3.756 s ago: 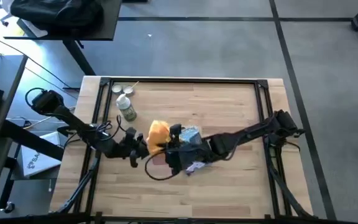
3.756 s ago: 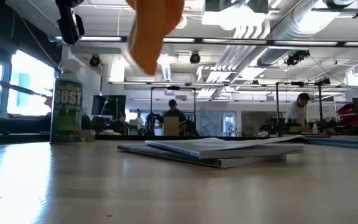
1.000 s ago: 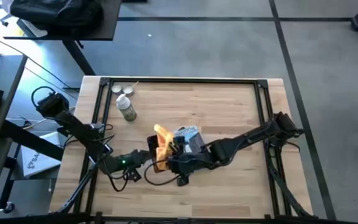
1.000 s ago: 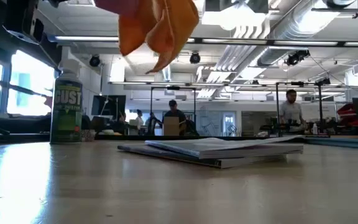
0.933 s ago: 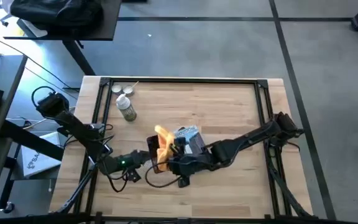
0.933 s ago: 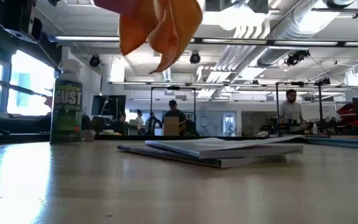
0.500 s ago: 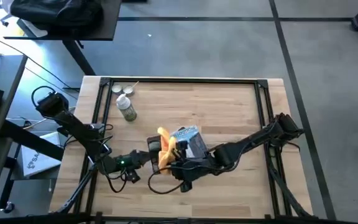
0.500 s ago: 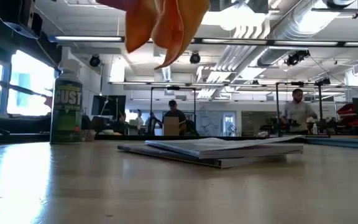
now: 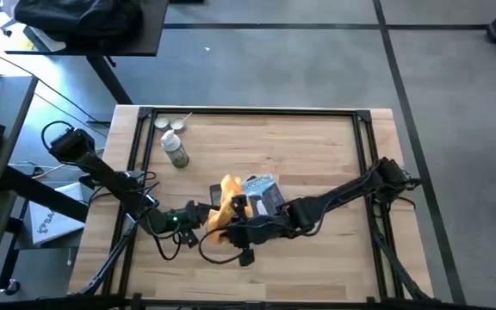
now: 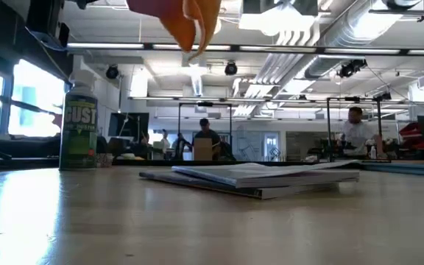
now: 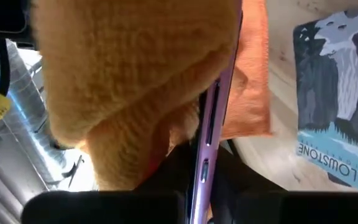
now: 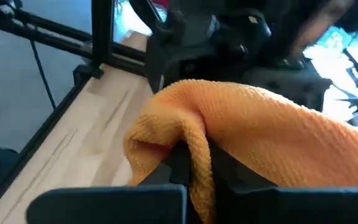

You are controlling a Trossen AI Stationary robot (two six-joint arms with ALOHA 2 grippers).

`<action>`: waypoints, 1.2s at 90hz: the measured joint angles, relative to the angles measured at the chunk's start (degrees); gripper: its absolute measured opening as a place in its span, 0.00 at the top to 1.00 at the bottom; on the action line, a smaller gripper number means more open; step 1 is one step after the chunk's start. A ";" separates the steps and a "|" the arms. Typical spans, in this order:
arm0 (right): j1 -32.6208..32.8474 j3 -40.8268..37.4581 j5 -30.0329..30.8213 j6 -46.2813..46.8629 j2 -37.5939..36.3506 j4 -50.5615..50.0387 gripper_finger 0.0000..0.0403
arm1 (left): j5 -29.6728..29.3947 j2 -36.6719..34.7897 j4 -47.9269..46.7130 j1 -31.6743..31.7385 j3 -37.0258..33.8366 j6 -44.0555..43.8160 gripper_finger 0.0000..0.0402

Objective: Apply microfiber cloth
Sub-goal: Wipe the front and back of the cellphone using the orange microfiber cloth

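1. right gripper (image 9: 224, 226) is pinching the microfiber cloth (image 9: 224, 205), its fingers buried in the orange folds in the right wrist view
2. left gripper (image 9: 203, 213) is pinching a thin phone (image 11: 211, 127) edge-on, held just beside the cloth
3. the cloth is hanging above the table (image 9: 317, 146), now draping over the phone's face rather than beside it as half a second ago
4. in the low view it is sitting higher and narrower than before
5. judged: wiping contact is beginning
6. the blue-grey packet (image 9: 262, 191) is lying flat just beyond
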 joint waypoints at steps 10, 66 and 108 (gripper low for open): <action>0.27 0.00 -0.66 0.10 0.02 -0.36 1.00 | 0.86 0.02 -0.27 0.06 0.00 -1.44 0.98; 6.12 -0.20 3.84 13.92 -10.40 -27.96 1.00 | -9.20 -0.26 2.51 -9.77 0.22 -1.36 0.98; 6.38 -0.17 18.00 38.34 -13.48 -61.97 1.00 | -11.54 -0.15 -0.33 -13.40 0.07 -7.42 0.98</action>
